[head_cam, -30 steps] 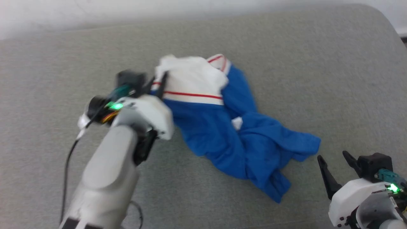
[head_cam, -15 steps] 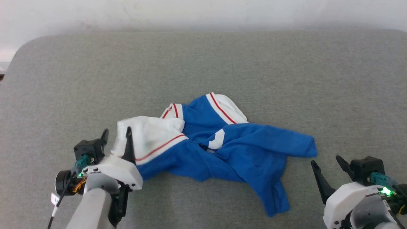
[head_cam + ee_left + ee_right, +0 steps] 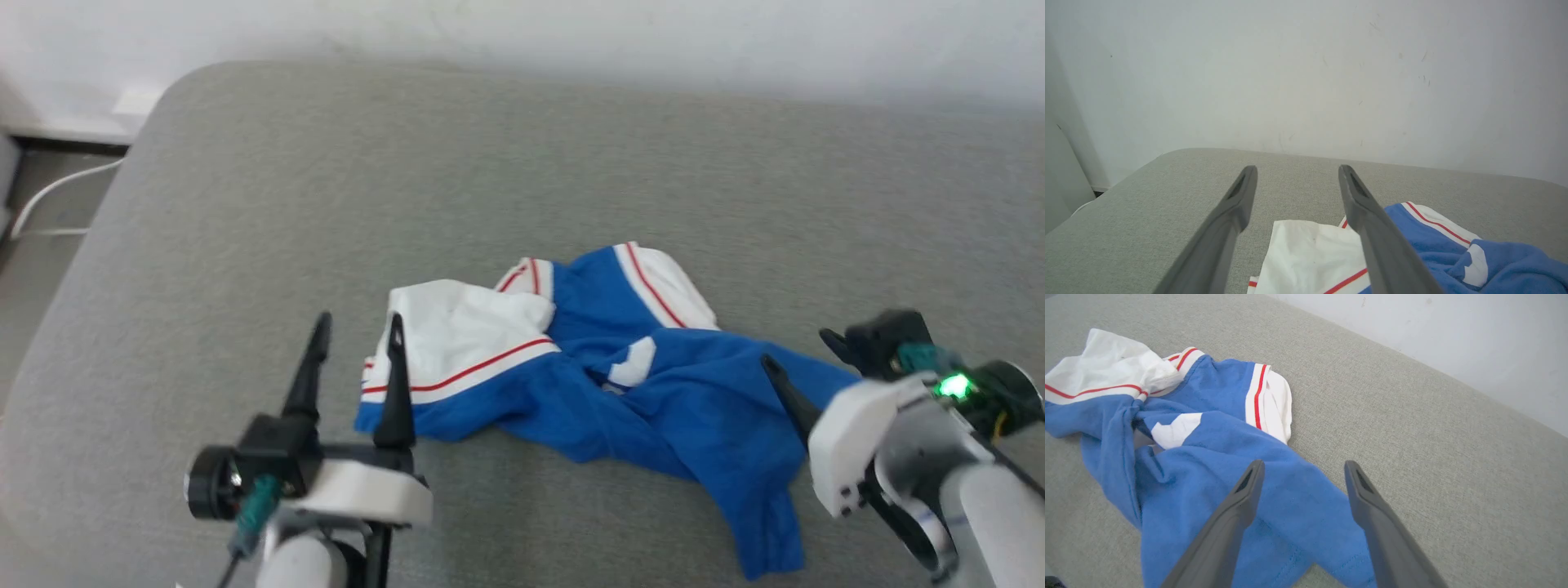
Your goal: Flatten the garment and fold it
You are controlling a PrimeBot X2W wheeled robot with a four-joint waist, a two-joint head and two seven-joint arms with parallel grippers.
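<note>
Loosely crumpled, the garment (image 3: 620, 400) lies mid-cushion (image 3: 326, 180), its long axis running from a white sleeve (image 3: 457, 335) at the robot's left to a narrow blue tail (image 3: 767, 539) nearer the robot on its right. A second sleeve (image 3: 669, 286) points toward the wall (image 3: 522, 24). Left gripper (image 3: 359, 320): fingers spread, grasping nothing, at the white sleeve's outer edge; contact cannot be judged. Right gripper (image 3: 796, 347): fingers spread, empty, above the blue right end. Head view gives the full length; left wrist view places the white sleeve below and between its fingers; right wrist view reveals the stitched hem (image 3: 1343, 563) under its fingers
</note>
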